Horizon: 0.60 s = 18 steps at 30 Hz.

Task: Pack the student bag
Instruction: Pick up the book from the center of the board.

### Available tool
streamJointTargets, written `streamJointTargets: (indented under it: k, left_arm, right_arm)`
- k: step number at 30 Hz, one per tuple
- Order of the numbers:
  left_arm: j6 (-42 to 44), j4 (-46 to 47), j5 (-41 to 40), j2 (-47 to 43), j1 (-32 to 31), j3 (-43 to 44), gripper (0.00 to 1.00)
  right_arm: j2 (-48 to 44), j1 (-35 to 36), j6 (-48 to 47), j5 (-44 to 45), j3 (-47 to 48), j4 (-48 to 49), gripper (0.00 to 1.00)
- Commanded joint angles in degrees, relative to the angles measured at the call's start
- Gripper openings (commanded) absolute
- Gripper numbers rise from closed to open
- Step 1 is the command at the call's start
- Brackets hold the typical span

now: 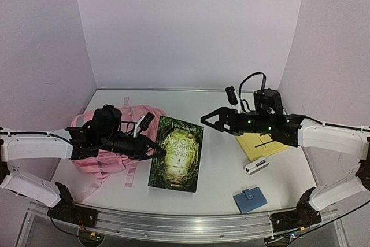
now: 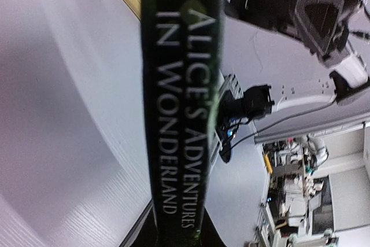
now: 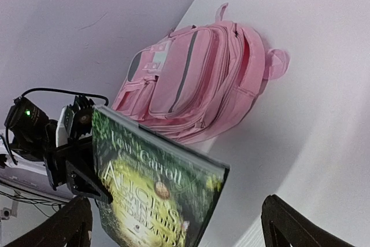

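On white table (image 1: 219, 192), student bag (image 1: 95, 163) lies just beside left hand (image 1: 157, 152) gripping book (image 1: 179, 157); right hand (image 1: 213, 121) wide open.

The book (image 3: 156, 183) hung raised just right of the student bag (image 3: 191, 79), barring that side; the table (image 3: 324, 85) behind the bag lay open.

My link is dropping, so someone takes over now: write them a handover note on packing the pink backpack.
Left gripper: shut on the spine of the dark green Alice in Wonderland book, raised off the table.
Right gripper: open beside it, gripping nothing.
Large pink fabric backpack: lying at the table's left.
Done: book lifted.
Left: book into bag; likely then yellow notepad, small white box, blue wallet.
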Motion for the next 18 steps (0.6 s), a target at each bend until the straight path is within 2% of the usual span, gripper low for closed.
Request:
streamJointTargets:
  k: [1,8,16,18]
  left_arm:
    - [13.7,-12.2,12.5,-0.6,0.0,10.4,0.0]
    - [20.3,-24.7,19.9,7.3,-0.6,20.0,0.0]
    - [20.9,-26.7,24.8,10.8,-1.9,23.7,0.0]
    - [21.2,-27.2,26.3,11.7,-1.9,24.4,0.0]
  right_arm:
    - [0.3,0.1,-15.2,-5.2,9.0,-15.7,0.98]
    - [5.0,0.1,-20.7,-22.3,14.6,-20.9,0.98]
    - [10.6,0.2,-25.8,-28.6,15.3,-26.3,0.98]
    - [11.6,0.4,-26.4,-31.3,15.5,-26.3,0.94]
